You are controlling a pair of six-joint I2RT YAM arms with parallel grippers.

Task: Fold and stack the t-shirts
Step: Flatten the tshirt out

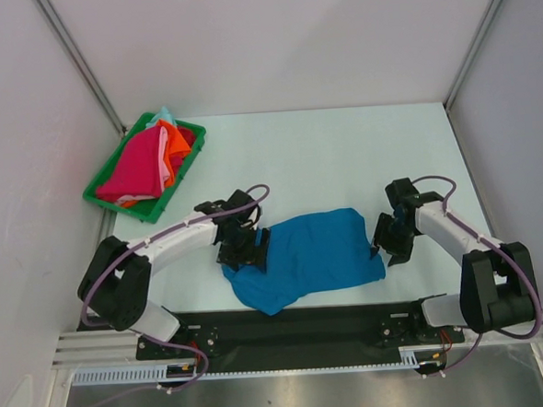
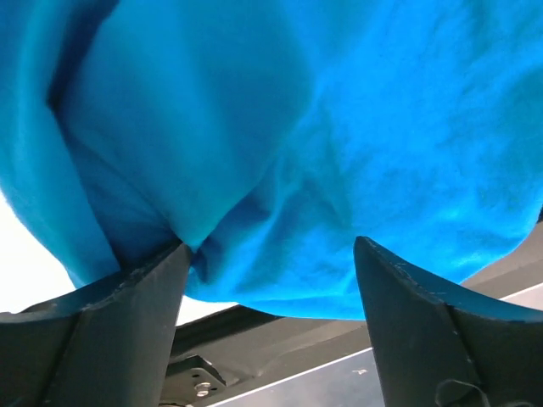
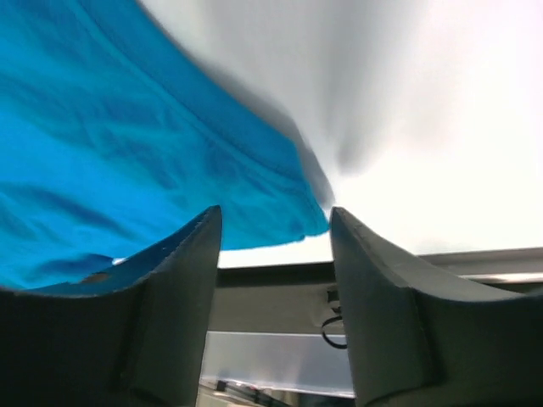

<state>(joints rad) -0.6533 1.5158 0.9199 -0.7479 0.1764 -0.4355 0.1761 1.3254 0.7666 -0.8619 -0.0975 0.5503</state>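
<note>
A bright blue t-shirt (image 1: 307, 257) lies crumpled on the table near the front edge, between the two arms. Over its left edge hangs my left gripper (image 1: 245, 251), its jaws wide open with blue cloth (image 2: 322, 144) filling the view past the dark fingertips (image 2: 136, 297) and nothing pinched. At the shirt's right corner my right gripper (image 1: 391, 244) stands open too; the cloth's corner (image 3: 288, 216) lies beyond its jaws, free of them. More t-shirts, magenta (image 1: 138, 165), orange (image 1: 177, 140) and a pale one, are heaped in a green tray.
The green tray (image 1: 98, 194) sits at the back left of the white table. A black base rail (image 1: 297, 326) runs along the near edge under the shirt's front fold. Grey walls close in on both sides.
</note>
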